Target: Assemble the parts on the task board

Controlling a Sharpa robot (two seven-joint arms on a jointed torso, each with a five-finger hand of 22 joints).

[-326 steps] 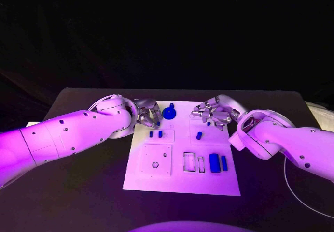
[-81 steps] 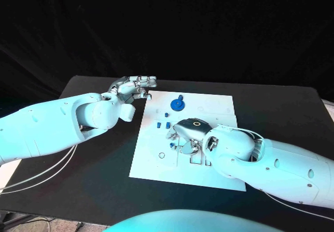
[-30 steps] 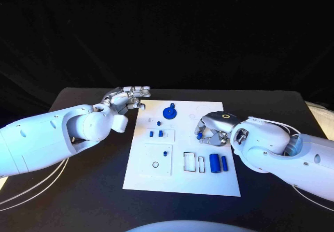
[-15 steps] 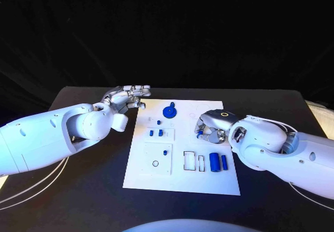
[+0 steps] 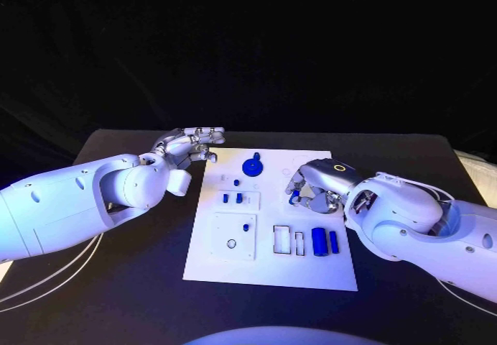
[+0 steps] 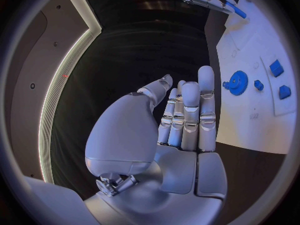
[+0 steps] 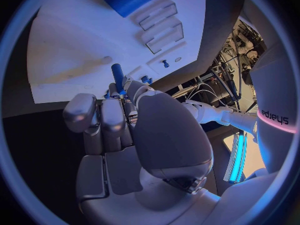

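**A:** Your right silver hand [image 5: 311, 192] is over the right half of the white rectangular task board [image 5: 271, 269]; its fingers are curled round a small blue cylindrical peg [image 7: 117, 75], which sticks out past the fingertips in the right wrist view; in the head view you get a blue glimpse of it between the fingers, above the board's middle.

**B:** And the risk?

**A:** The grasp looks shallow, pinched near one end; if you press down off-axis, I judge the peg could pivot in the fingers or slip out; a round peg dropped on that smooth plate would likely roll, perhaps off the edge onto the black table [image 5: 124, 273]. I can't tell which socket you're aiming at; the hand hides the board beneath it.

**B:** What else is nearby?

**A:** The blue toothed gear [image 5: 252, 167] stands near the board's far edge; two small blue blocks [image 5: 233, 198] sit left of your hand; the large blue cylinder [image 5: 319, 241] and the slim blue bar [image 5: 333, 242] lie side by side on the board, right of the empty recesses; a wide sweep of your forearm could knock those two away.

**B:** The left hand?

**A:** Your left silver hand [image 5: 192, 145] hangs off the board's far left corner, holding nothing, fingers straight and close together in the left wrist view; it isn't steadying the board, so a hard push may shift the plate.
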